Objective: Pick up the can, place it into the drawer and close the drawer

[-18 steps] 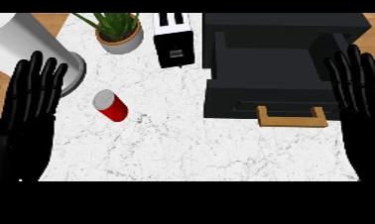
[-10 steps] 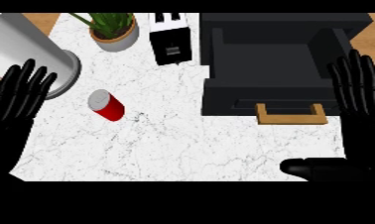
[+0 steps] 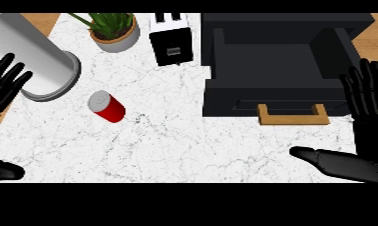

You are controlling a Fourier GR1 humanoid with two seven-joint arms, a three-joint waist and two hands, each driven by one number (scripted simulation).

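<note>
A red can (image 3: 108, 107) with a silver top stands upright on the white marble counter (image 3: 170, 145), left of centre. The black drawer (image 3: 280, 65) stands open at the right, its inside bare and its wooden handle (image 3: 293, 115) facing me. My left hand (image 3: 10, 84) shows at the left edge, open with fingers up, well left of the can. My right hand (image 3: 362, 100) is open at the right edge beside the drawer's front corner, with its thumb (image 3: 332, 162) stretched out over the counter below the handle. Neither hand touches the can.
A large grey cylinder (image 3: 37, 65) stands at the far left, just above the can. A potted plant (image 3: 112, 30) and a black-and-white toaster (image 3: 173, 45) sit along the back, left of the drawer.
My left hand has slid toward the left edge and shows less. My right thumb has come further into view at the lower right. The can and drawer stay where they were.
</note>
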